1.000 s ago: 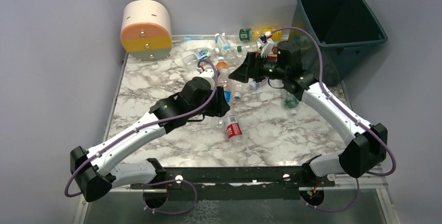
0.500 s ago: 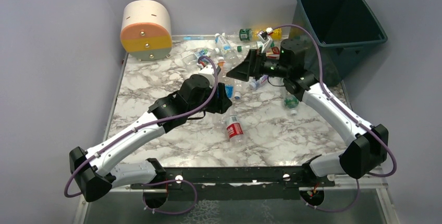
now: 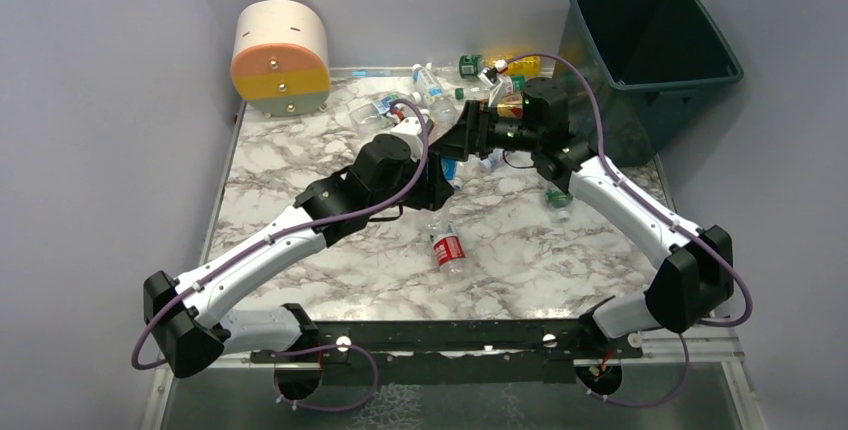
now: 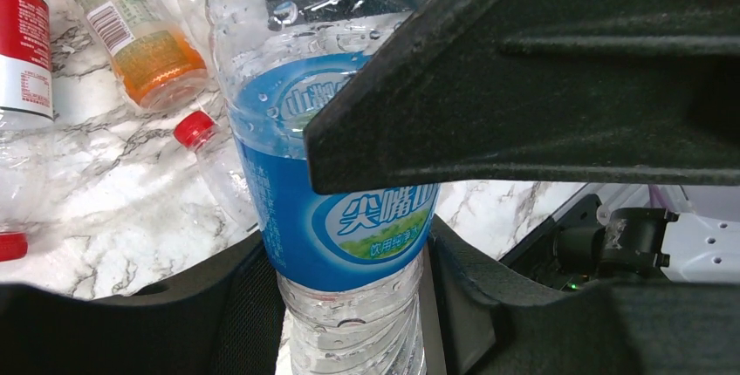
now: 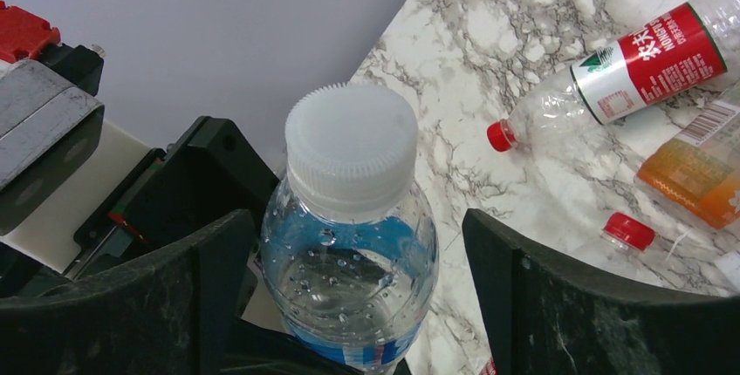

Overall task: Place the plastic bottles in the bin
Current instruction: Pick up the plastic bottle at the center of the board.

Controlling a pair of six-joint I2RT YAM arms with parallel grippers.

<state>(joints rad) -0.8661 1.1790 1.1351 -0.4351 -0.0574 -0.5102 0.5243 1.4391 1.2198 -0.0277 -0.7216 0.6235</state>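
Observation:
My left gripper (image 4: 353, 305) is shut on a clear plastic bottle with a blue label (image 4: 336, 218) and holds it off the table, near the middle (image 3: 449, 167). My right gripper (image 5: 362, 292) is open and straddles that bottle's upper part, its white cap (image 5: 352, 144) between the fingers with a gap on each side. Both grippers meet over the table's far middle (image 3: 462, 140). Several more plastic bottles lie in a pile at the back (image 3: 440, 90). The dark teal bin (image 3: 680, 80) stands at the far right, on the table's back corner.
A red-label bottle (image 3: 449, 250) lies alone on the marble, in front of the grippers. An orange-liquid bottle (image 5: 698, 170) and a green-capped bottle (image 3: 558, 196) lie nearby. A round cream, orange and yellow drum (image 3: 280, 58) sits at the back left. Grey walls enclose the table.
My left arm has carried the blue-label bottle up and toward the back right. My right gripper has moved slightly left and now sits around the bottle's top.

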